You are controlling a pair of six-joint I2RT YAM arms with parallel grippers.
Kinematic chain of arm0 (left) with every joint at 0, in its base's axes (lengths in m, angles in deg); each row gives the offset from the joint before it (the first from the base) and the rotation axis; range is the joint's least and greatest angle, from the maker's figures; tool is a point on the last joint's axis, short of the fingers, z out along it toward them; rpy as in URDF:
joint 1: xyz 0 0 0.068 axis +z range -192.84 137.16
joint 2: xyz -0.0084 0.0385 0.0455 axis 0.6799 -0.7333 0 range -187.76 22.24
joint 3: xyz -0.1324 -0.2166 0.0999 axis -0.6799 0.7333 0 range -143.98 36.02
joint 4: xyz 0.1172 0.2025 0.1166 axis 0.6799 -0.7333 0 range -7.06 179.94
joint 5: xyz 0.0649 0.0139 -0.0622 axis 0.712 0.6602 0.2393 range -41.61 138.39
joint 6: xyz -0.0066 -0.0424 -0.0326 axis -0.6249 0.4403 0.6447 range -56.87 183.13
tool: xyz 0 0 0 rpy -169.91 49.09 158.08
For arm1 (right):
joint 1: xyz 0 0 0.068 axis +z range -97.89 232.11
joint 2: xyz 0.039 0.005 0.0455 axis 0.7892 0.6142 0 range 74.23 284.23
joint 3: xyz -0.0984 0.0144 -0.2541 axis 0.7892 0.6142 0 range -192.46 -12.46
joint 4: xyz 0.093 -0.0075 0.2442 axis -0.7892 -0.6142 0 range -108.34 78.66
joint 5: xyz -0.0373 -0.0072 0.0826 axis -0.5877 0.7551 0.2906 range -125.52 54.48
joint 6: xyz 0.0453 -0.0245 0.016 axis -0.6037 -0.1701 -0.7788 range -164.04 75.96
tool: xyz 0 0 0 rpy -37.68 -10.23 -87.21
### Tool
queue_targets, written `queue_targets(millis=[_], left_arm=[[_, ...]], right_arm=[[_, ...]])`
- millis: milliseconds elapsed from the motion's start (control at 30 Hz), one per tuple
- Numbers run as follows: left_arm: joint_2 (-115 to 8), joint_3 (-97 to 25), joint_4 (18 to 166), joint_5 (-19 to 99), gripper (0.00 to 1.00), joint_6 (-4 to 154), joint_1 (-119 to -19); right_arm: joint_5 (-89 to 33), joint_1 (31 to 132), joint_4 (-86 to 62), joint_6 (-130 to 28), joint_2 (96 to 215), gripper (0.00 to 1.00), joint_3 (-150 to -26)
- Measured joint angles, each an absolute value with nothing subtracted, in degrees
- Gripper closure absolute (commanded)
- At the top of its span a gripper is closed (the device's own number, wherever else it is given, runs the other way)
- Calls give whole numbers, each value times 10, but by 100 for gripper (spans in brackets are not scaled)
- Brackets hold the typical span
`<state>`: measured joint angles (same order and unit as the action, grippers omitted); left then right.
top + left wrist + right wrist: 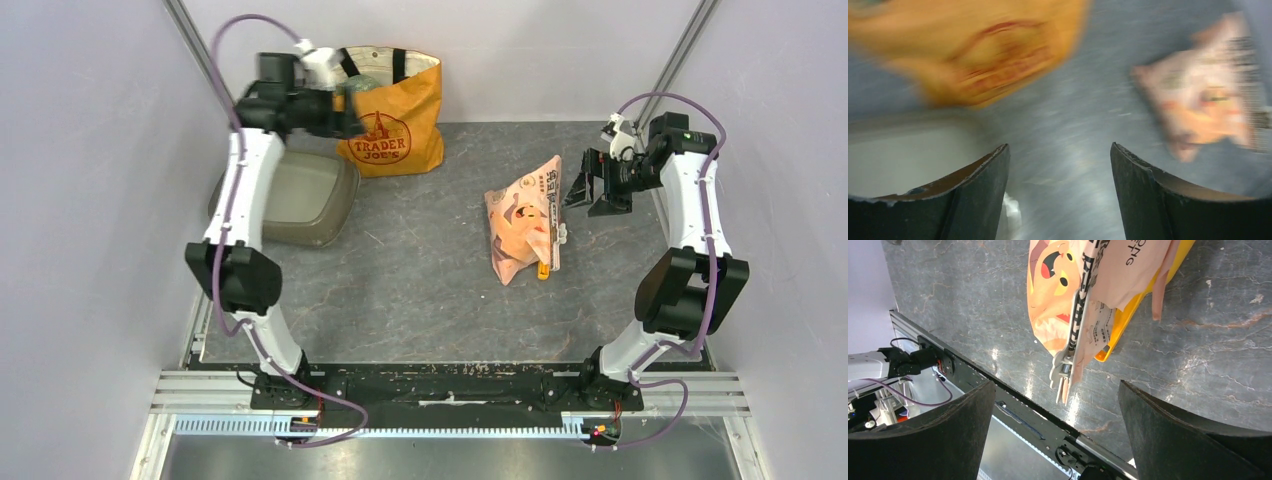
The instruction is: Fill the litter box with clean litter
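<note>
Since the shallow grey-olive plastic litter box (pixel 318 192) at ten o'clock looks bare, I judge filling unstarted; the left gripper (pixel 1060 148) and right gripper (pixel 1057 390) both gape wide, empty.

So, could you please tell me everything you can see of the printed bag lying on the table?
The printed bag is crinkled and pinkish-orange, with a cartoon animal face and dark lettering. It lies flat on the grey table, right of centre. A yellow-orange plastic piece pokes out from under one edge. The open right gripper hovers beside it and does not appear to touch it.
</note>
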<state>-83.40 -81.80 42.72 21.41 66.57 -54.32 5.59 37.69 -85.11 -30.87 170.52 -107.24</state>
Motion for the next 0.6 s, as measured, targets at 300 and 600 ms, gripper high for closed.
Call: queue_targets(millis=[300, 600], left_arm=[[-911, -821, 321, 332, 54, 418, -315], [-1036, -821, 315, 418, 69, 300, -310]], right_arm=[[43, 381, -842, -324, 1705, 1, -1076], [36, 384, -842, -325, 1705, 1, -1076]])
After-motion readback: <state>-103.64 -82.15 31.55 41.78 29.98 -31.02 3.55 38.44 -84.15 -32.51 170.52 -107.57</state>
